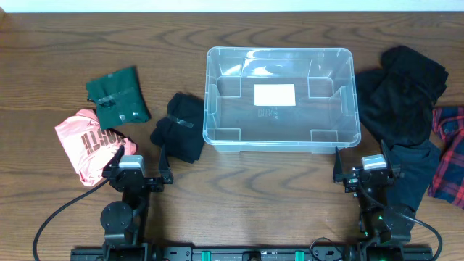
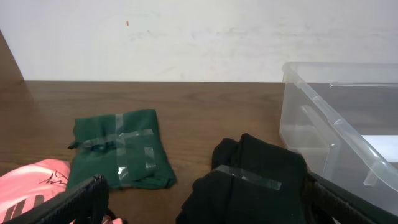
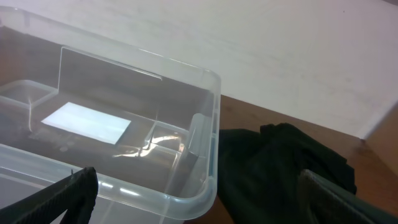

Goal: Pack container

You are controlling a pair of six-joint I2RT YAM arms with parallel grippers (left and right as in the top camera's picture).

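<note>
The clear plastic container sits at the table's middle back, with only a white label on its base; it also shows in the left wrist view and the right wrist view. A taped black bundle lies just left of it, a taped green bundle farther left, a pink garment at the left. My left gripper is open and empty, just in front of the black bundle. My right gripper is open and empty by the container's front right corner.
A pile of loose black clothes lies right of the container, with a red plaid garment at the far right edge. A white wall runs behind the table.
</note>
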